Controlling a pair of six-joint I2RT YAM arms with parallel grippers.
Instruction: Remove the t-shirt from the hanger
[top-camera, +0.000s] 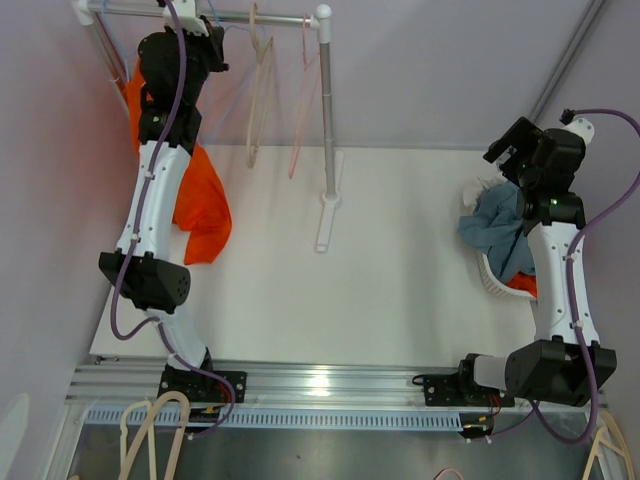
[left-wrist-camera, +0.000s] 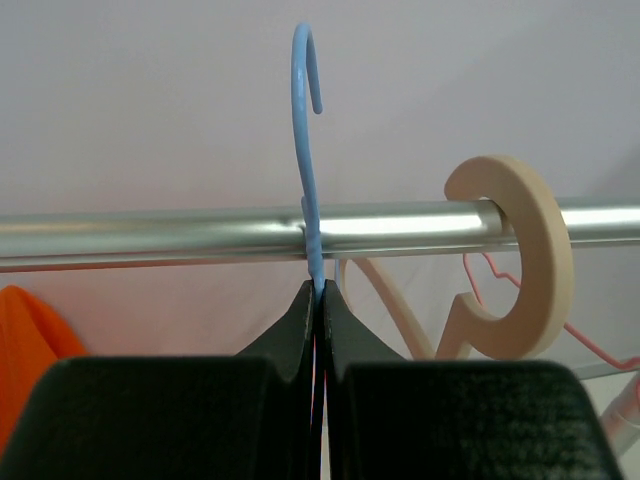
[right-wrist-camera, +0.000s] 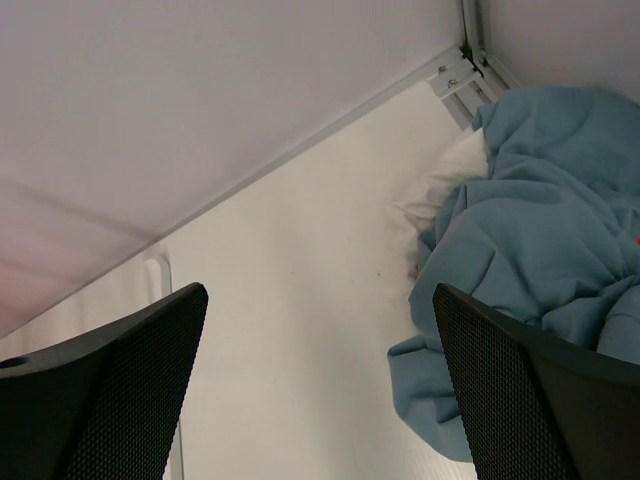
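At eleven o'clock in the overhead view, hard up against the rail (top-camera: 230, 15): left gripper (left-wrist-camera: 320, 300), pressed together on the thin neck of the blue hanger (left-wrist-camera: 305, 150), just beneath the bar with the hook over it. Orange t-shirt (top-camera: 205, 215) below and behind that arm, around nine to ten o'clock, trailing down toward the table (top-camera: 380, 280); impossible to tell whether draped over the hanger's shoulders, with the arm in the way. Over at three o'clock, right gripper (right-wrist-camera: 315, 330) spread wide and holding nothing, poised above blue cloth (right-wrist-camera: 560, 200) heaped in a white basket (top-camera: 495, 280). Well apart from the shirt, so no second grip on the fabric for now. Main risk, by the look of it: a slim, smooth plastic neck turning or slipping between the pads under the weight of the cloth. Next: a hook not lifted clear of the bar, dragging the whole rack and rocking its upright post (top-camera: 326, 110). Also a crowded rail, with a wooden hanger (left-wrist-camera: 530, 250) close at three o'clock in the left wrist view and a pink wire hanger (left-wrist-camera: 590, 335) beyond, both easy to bump or tangle. Possible snagging of the collar on the hanger's shoulders too. Underneath, a plain white matte tabletop; all around, pale lilac walls close in; along six o'clock, an aluminium mounting rail, and spare hangers (top-camera: 150, 430) at seven o'clock.
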